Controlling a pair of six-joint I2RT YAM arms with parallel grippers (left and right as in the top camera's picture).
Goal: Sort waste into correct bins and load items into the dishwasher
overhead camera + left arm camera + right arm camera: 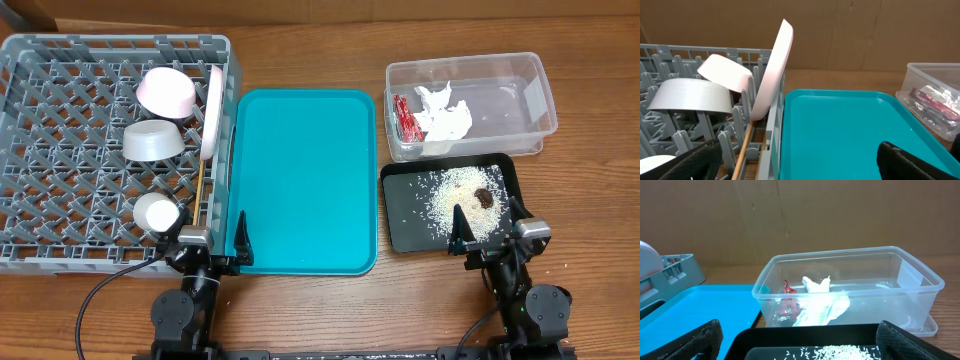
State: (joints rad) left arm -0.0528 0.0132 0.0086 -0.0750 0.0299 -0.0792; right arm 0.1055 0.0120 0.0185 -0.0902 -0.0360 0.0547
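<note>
In the grey dish rack (60, 120) sit a pink bowl (165, 92), a white bowl (152, 141), a white cup (157, 212), an upright plate (212, 112) and chopsticks (203, 195). The clear tub (520, 100) holds a red wrapper (405, 118) and a napkin (443, 115). Rice (455, 195) and a brown lump (483, 197) lie in the black tray (410, 225). My left gripper (213, 245) is open and empty, straddling the rack's right edge and the teal tray's corner. My right gripper (492, 235) hangs open and empty over the black tray's near edge.
A large teal tray (300, 180) lies between the rack and the bins, with nothing on it. The plate (772, 70) leans against the rack wall right beside it. A cardboard wall runs along the back of the wooden table.
</note>
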